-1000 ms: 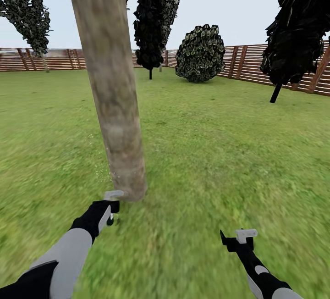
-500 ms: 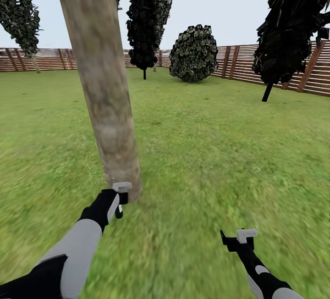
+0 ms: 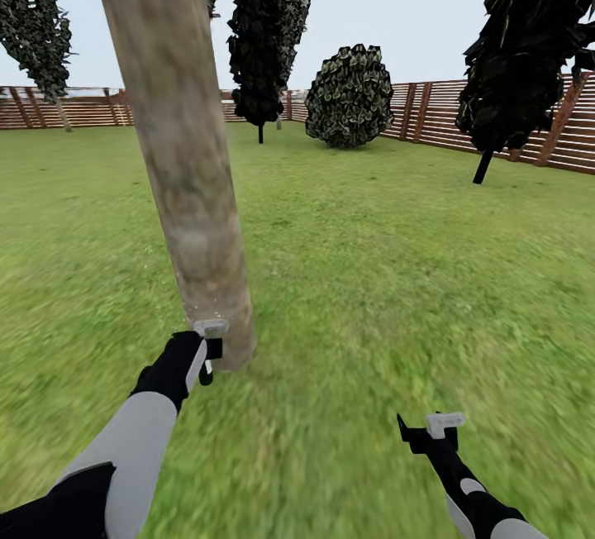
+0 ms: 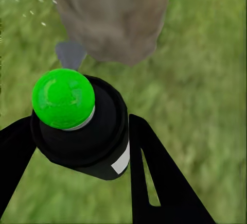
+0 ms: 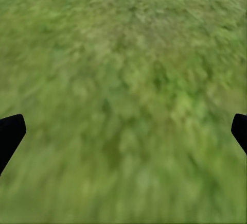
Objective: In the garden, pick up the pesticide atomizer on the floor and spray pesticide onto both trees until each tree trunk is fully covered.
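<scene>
The left gripper (image 3: 207,350) was clamped on the pesticide atomizer (image 4: 85,128), its two black fingers (image 4: 154,183) pressed against the sides of the small black bottle. In the left wrist view the bottle's green cap pointed toward the base of the tree trunk (image 4: 110,18), and a few white specks of pesticide (image 4: 31,7) floated over the grass beside that base. In the head view the same gripper sat just beside the foot of the tree trunk (image 3: 178,159), at about nine o'clock from where the trunk met the lawn (image 3: 372,274); the mottled grey-tan column leaned up and out of the top of the picture.

The right gripper (image 3: 430,431) hung low over bare grass at about five o'clock in the head view, well apart from the trunk. Its fingers (image 5: 10,134) stood wide apart at the edges of the right wrist view, holding nothing, with blurred grass between them.

Farther off, at about twelve o'clock, a round dark bush (image 3: 351,97) stood before the brown slatted fence (image 3: 438,113). A dark tree (image 3: 264,35) rose at eleven o'clock and another dark-leaved tree (image 3: 521,51) at two o'clock.
</scene>
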